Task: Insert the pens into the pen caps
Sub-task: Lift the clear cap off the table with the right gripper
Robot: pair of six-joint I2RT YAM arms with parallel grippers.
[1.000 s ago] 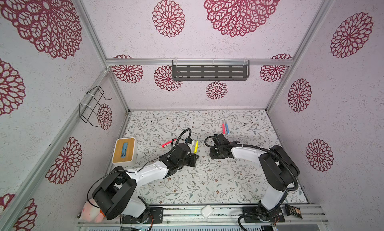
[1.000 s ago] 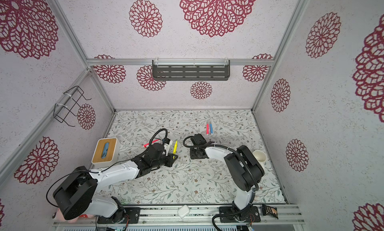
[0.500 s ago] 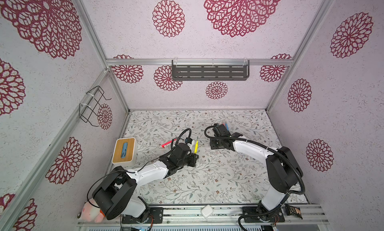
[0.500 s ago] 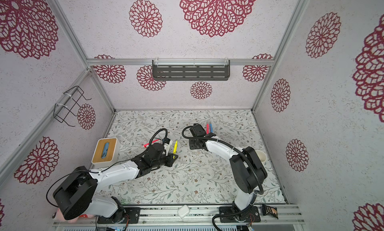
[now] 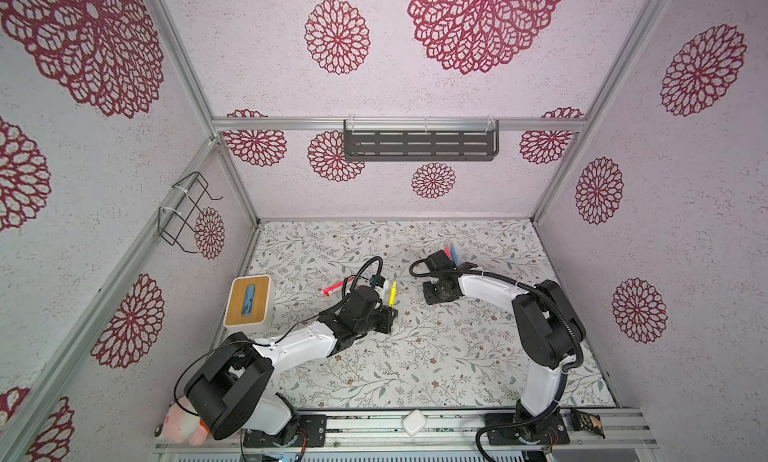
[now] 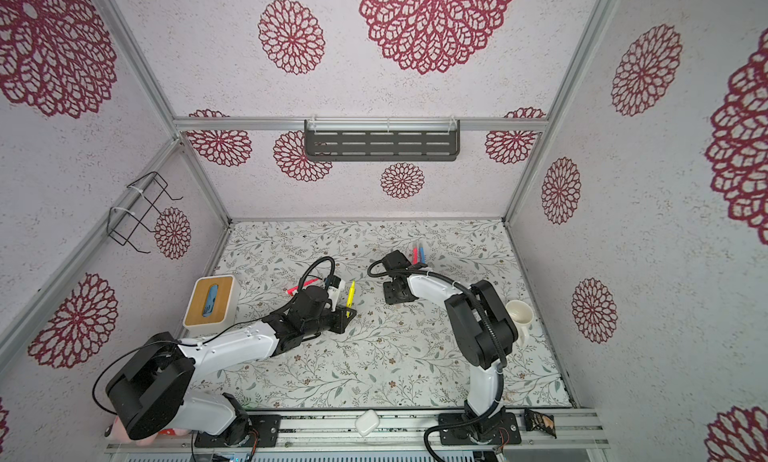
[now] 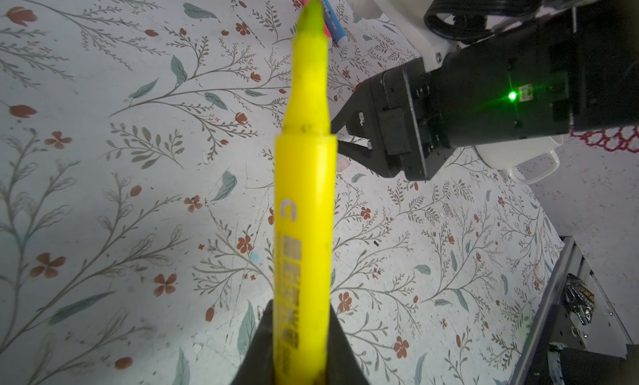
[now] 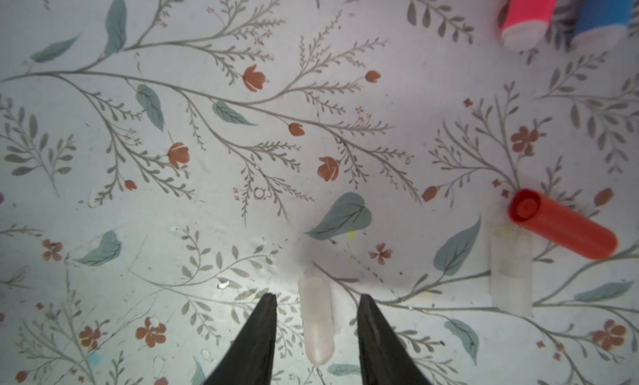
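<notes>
**Light, slick plastic: pen clamped, cap between parted jaws**

The left pincer (image 7: 299, 331) is clamped on the tail of the yellow pen (image 7: 306, 193). The pen juts out straight, bare tip forward, above the desk (image 8: 207, 210). The right pincer (image 8: 316, 298) stands with its jaws apart astride the clear cap (image 8: 316, 324), which lies flat on the desk. A gap shows on each side, so nothing is gripped there yet. Off to one side lie a pale cap (image 8: 511, 272) and a red cap (image 8: 563, 227), close together. Farther off, a pink pen (image 8: 525, 16) and a blue pen (image 8: 601, 16) lie side by side.

The clear cap looks like thin, hard, smooth plastic, nearly weightless and round. It will probably roll or squirt away if the jaws meet it off-centre. The safest hold seems to be square across its middle with modest force, leaving the mouth free. Which end is the mouth is hard to tell here.

The pen is rigid and light, but a hold at the tail leaves a long lever, so the tip may swing when pushed. The felt tip is its one soft part, and it could be crushed against the cap's rim if the two are misaligned.
</notes>
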